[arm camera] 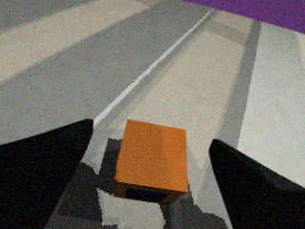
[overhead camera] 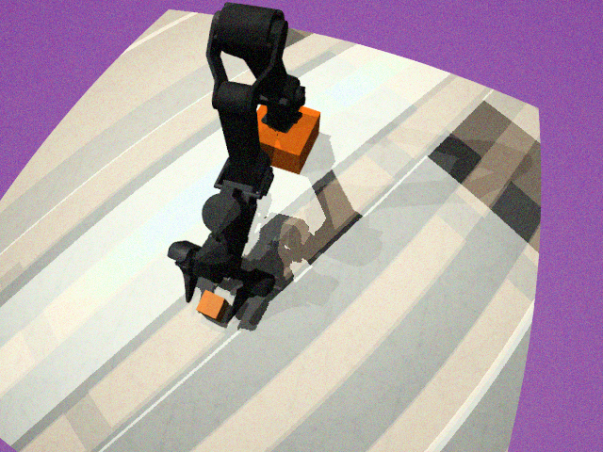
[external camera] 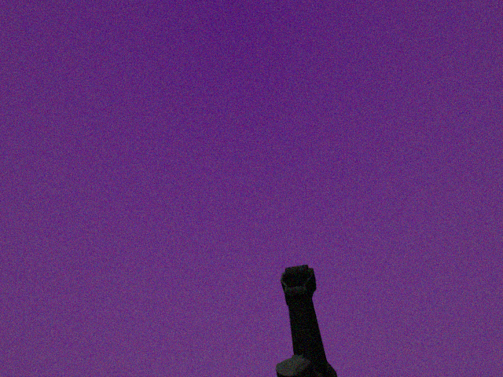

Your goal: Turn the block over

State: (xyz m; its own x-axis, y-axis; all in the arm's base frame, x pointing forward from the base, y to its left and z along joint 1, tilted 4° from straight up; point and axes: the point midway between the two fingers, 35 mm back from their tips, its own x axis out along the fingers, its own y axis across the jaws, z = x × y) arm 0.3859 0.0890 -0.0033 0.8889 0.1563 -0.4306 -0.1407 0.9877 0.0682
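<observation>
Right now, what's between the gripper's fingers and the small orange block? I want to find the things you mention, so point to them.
In the wrist view, only striped tabletop (arm camera: pixel 195 91) and shadow show between the open gripper (arm camera: pixel 153 135) (overhead camera: pixel 211 311) and block (arm camera: pixel 152 155) (overhead camera: pixel 210 304).

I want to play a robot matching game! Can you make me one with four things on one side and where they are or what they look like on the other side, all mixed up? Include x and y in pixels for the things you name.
Things:
1. small block (overhead camera: pixel 211 304) (arm camera: pixel 152 155)
2. gripper (overhead camera: pixel 214 301) (arm camera: pixel 153 135)
3. big box-shaped base (overhead camera: pixel 287 159)
4. long arm link (overhead camera: pixel 238 136)

Clues:
A. black, with its fingers spread open
B. orange, under the foot of the arm
C. orange, between the fingers with a gap on each side
D. black, stretching out above the table (overhead camera: pixel 340 340)

Right pairs: 1-C, 2-A, 3-B, 4-D
</observation>
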